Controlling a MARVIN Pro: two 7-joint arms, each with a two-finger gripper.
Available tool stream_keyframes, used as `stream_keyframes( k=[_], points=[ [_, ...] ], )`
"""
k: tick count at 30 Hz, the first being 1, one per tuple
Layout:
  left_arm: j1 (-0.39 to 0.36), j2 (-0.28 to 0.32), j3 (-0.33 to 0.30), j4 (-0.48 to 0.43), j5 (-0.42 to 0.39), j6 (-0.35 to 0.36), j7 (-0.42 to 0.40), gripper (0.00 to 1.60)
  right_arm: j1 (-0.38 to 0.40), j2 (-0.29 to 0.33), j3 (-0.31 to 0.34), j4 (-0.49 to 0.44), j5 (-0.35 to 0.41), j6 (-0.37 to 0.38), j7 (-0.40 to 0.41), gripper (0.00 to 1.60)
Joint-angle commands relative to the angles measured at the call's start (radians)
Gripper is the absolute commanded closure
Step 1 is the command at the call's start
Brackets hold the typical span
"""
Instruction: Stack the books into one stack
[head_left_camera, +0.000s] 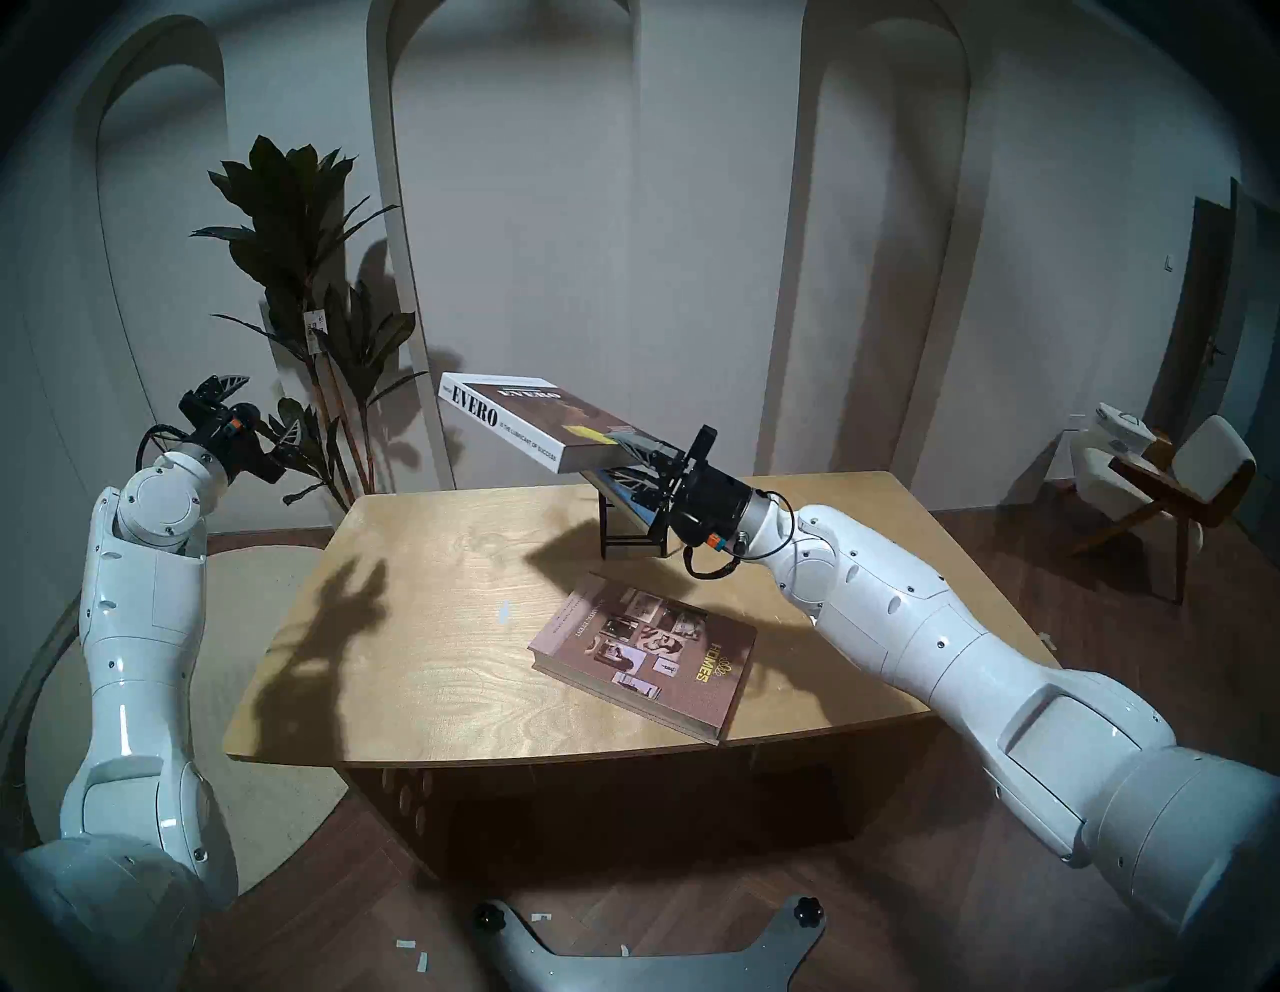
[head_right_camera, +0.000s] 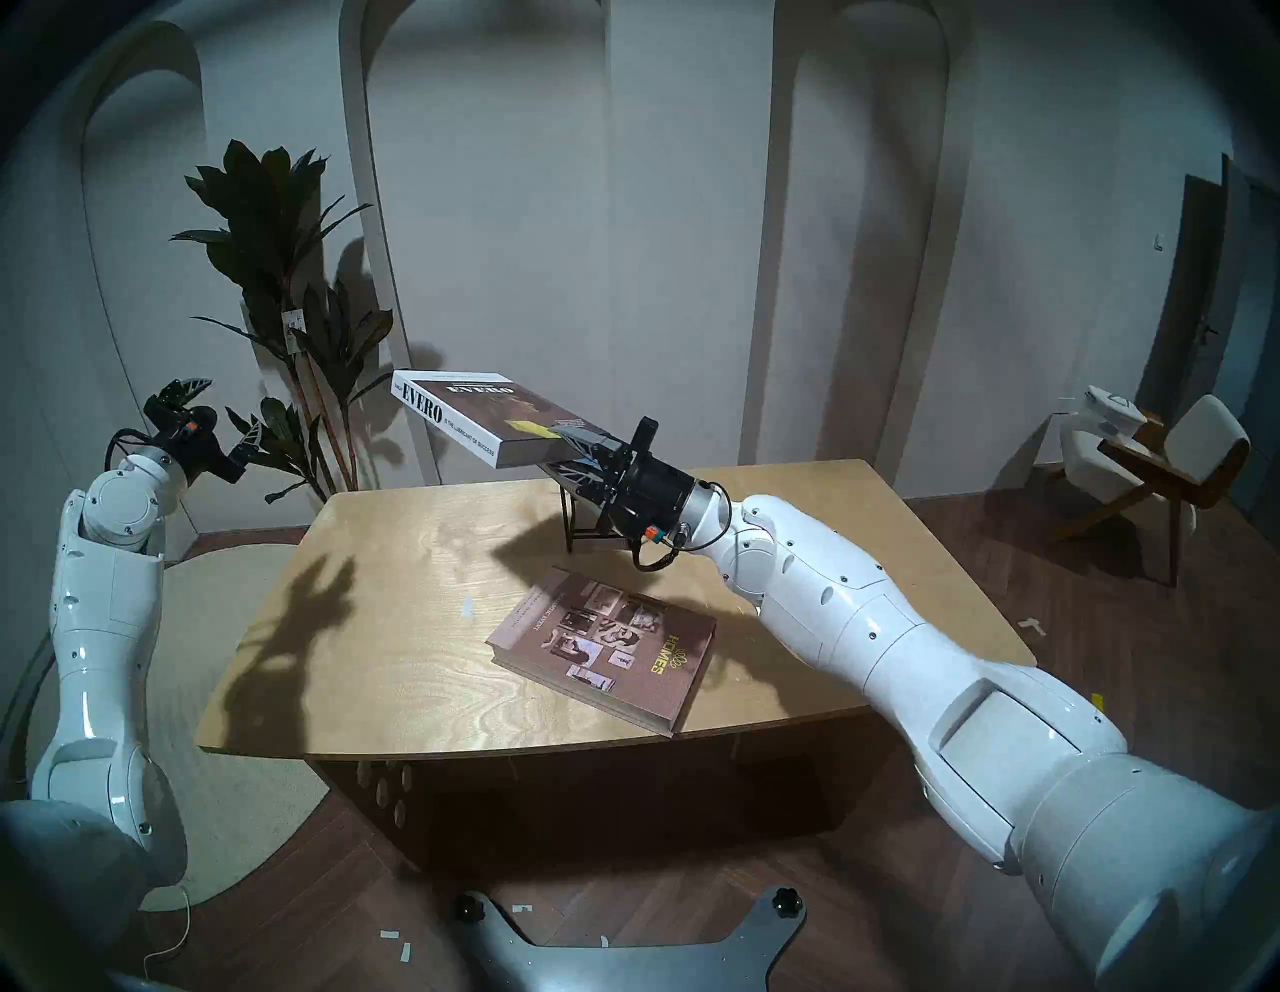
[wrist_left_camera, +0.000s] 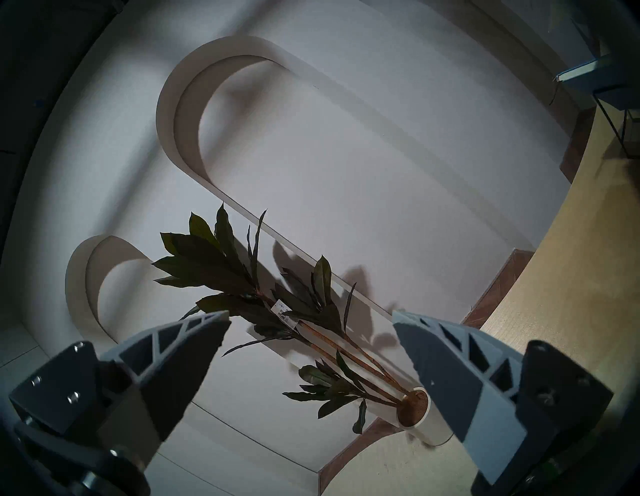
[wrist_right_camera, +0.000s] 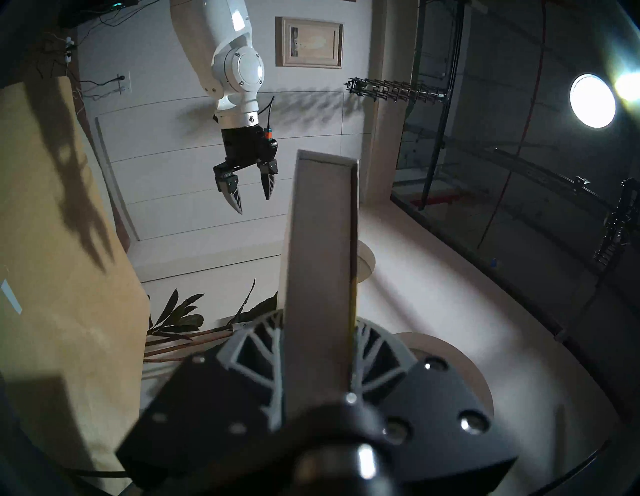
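My right gripper (head_left_camera: 613, 454) is shut on one end of the thick brown "EVERO" book (head_left_camera: 526, 415), holding it nearly level in the air above the back of the table. In the right wrist view the book's edge (wrist_right_camera: 318, 259) runs between the fingers. The large mauve-brown "HOMES" book (head_left_camera: 644, 651) lies flat near the middle of the table's front edge. A thin blue book (wrist_left_camera: 585, 71) rests on the black wire rack (head_left_camera: 609, 533) under the held book. No book lies on another. My left gripper (head_left_camera: 267, 409) hangs open and empty, off the table's left side.
The wooden table (head_left_camera: 429, 589) has rounded corners and a bit of white tape on top. A tall potted plant (head_left_camera: 305, 228) stands behind its back left corner, close to my left gripper. A chair (head_left_camera: 1170, 478) stands far right.
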Motion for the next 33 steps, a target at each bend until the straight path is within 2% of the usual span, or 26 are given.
stream_keyframes(
  k=[1,12,26,33],
  points=[
    [-0.020,0.010,-0.002,-0.017,0.000,-0.003,0.004,0.00,-0.002,0.029,0.014,-0.078,0.012,0.013,0.012,1.60],
    [-0.018,0.010,-0.002,-0.015,-0.003,-0.004,0.004,0.00,0.012,0.074,0.041,-0.187,0.007,0.049,0.047,1.60],
    [-0.013,0.009,-0.002,-0.009,-0.007,-0.005,0.003,0.00,-0.038,0.098,0.021,-0.317,0.016,0.080,0.087,1.60],
    [-0.010,0.009,-0.002,-0.006,-0.009,-0.006,0.003,0.00,-0.114,0.152,-0.004,-0.357,0.023,0.101,0.120,1.60]
  ],
)
